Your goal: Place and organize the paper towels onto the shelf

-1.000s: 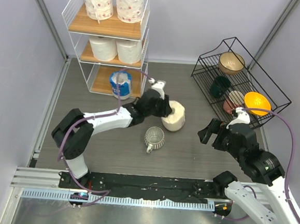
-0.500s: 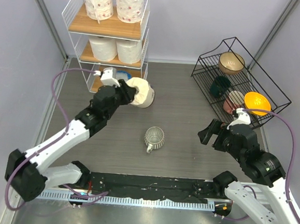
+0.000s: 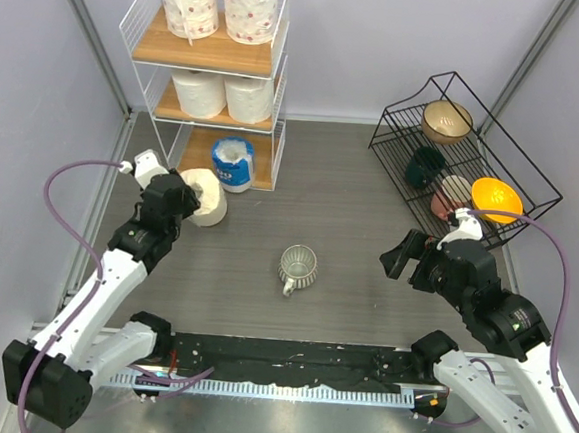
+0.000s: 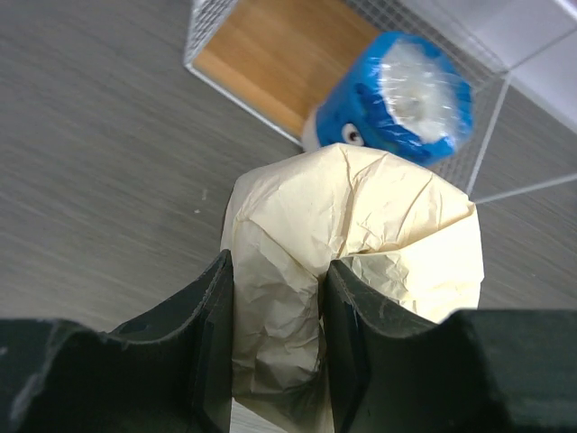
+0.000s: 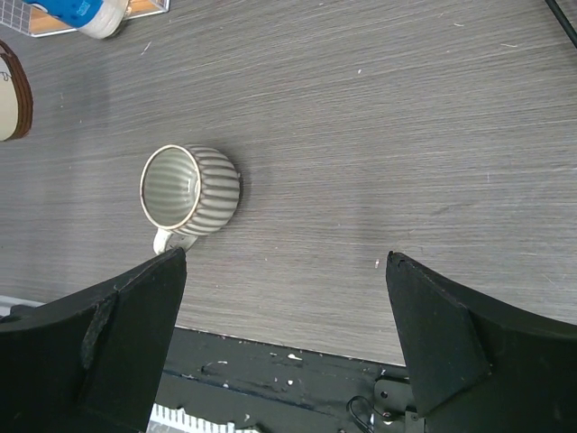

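The white wire shelf [image 3: 140, 26] stands at the back left. Two red-dotted rolls [image 3: 187, 1] are on its top board, two plain white rolls [image 3: 201, 92] on the middle board. The blue-wrapped roll [image 3: 232, 163] stands on the bottom board, also in the left wrist view [image 4: 404, 95]. My left gripper [image 3: 183, 196] is shut on the cream ragged roll [image 3: 207, 196], its fingers [image 4: 209, 334] pinching the crumpled paper [image 4: 361, 234], just left of and in front of the bottom tier. My right gripper [image 3: 404, 256] is open and empty at the right.
A ribbed mug [image 3: 297, 267] lies on the table's middle, also in the right wrist view [image 5: 189, 191]. A black wire rack [image 3: 453, 149] with bowls stands at the back right. Grey walls close in left and right.
My left arm has carried the cream roll from the table's middle leftward, to the front left of the shelf's bottom tier. The right arm has not moved.
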Robot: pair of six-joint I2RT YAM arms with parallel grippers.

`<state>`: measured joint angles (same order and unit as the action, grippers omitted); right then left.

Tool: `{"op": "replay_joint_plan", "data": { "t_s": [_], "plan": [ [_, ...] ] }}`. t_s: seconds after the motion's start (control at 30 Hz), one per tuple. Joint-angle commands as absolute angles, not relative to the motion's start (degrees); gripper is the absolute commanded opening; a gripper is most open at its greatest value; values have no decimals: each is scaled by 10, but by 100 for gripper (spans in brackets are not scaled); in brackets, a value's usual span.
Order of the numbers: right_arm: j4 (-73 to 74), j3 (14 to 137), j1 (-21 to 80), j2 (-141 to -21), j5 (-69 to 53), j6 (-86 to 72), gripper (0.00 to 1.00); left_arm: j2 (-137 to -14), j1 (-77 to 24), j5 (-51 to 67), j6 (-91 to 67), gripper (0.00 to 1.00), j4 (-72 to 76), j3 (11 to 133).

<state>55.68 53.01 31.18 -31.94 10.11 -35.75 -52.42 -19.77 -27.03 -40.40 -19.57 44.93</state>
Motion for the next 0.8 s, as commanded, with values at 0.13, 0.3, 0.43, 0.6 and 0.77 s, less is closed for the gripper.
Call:
{"op": "replay_joint_plan", "data": {
  "t_s": [0.13, 0.3, 0.43, 0.6, 0.77],
  "plan": [
    [535, 533, 315, -320, 101, -363, 98, -592, -163, -277, -431, 33, -136, 474],
    [536, 535, 314, -323, 102, -359, 98, -657, -145, -267, -414, 34, -75, 496],
    [537, 539, 315, -327, 104, -358, 98, -707, -133, -257, -409, 33, -47, 521],
    [539, 541, 315, -326, 104, -359, 98, -741, -127, -258, -404, 33, -24, 547],
    [545, 546, 314, -324, 108, -359, 98, -780, -121, -239, -396, 33, -3, 562]
  ]
}}
